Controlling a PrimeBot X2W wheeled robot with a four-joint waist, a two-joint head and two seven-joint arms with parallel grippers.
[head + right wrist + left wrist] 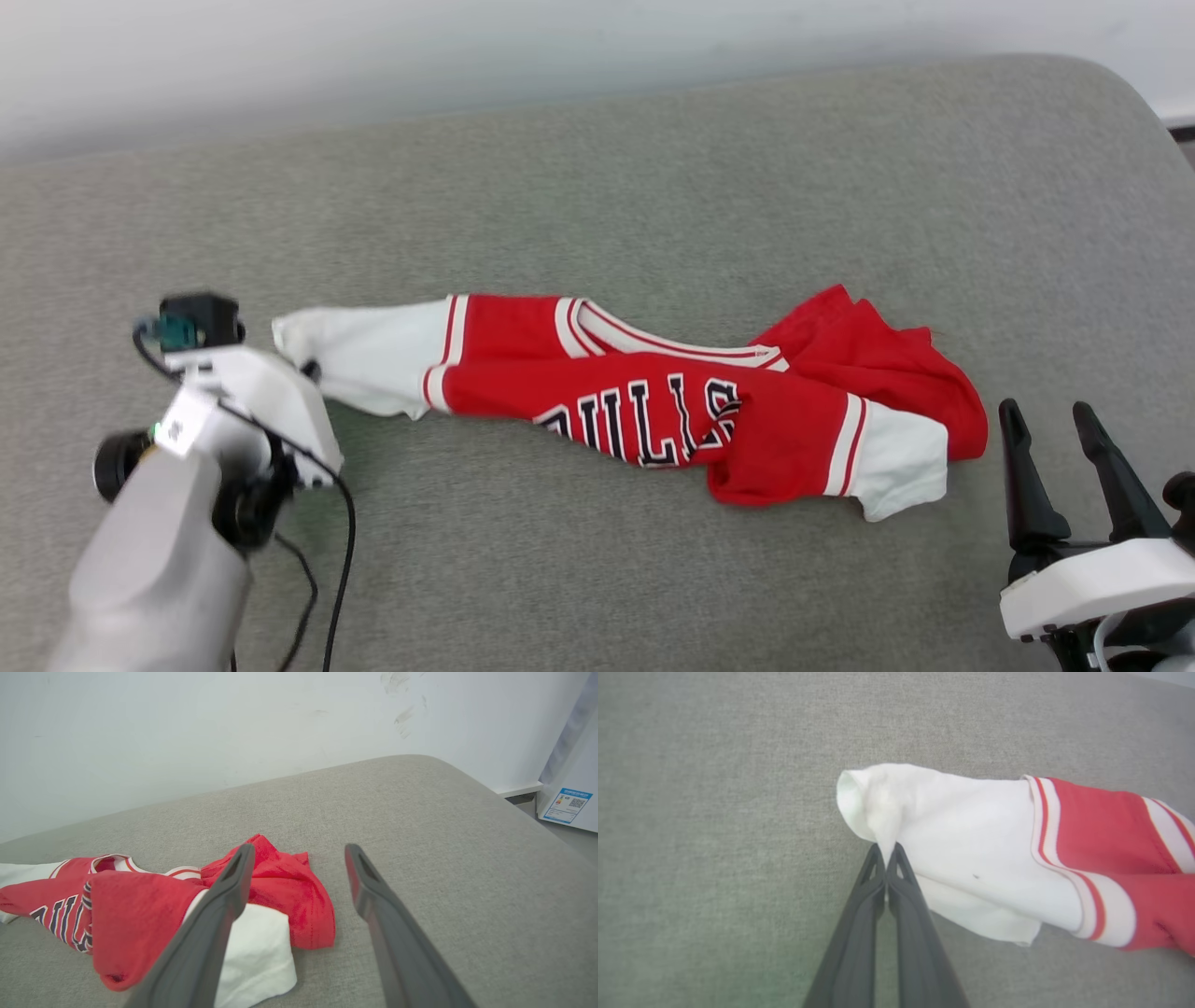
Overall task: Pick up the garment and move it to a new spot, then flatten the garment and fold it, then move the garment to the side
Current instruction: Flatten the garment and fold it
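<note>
We are pinching just the garment's [653, 411] sleeve tip [882, 812] with the left gripper [887, 851], right gripper [1046, 411] wide; lifting risks it slipping.

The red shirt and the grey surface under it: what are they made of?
The garment looks like soft matte knit fabric, probably cotton or a blend: it crumples into loose folds without shine. The grey surface seems padded, covered in coarse woven cloth: flecked texture, rounded corner.
</note>
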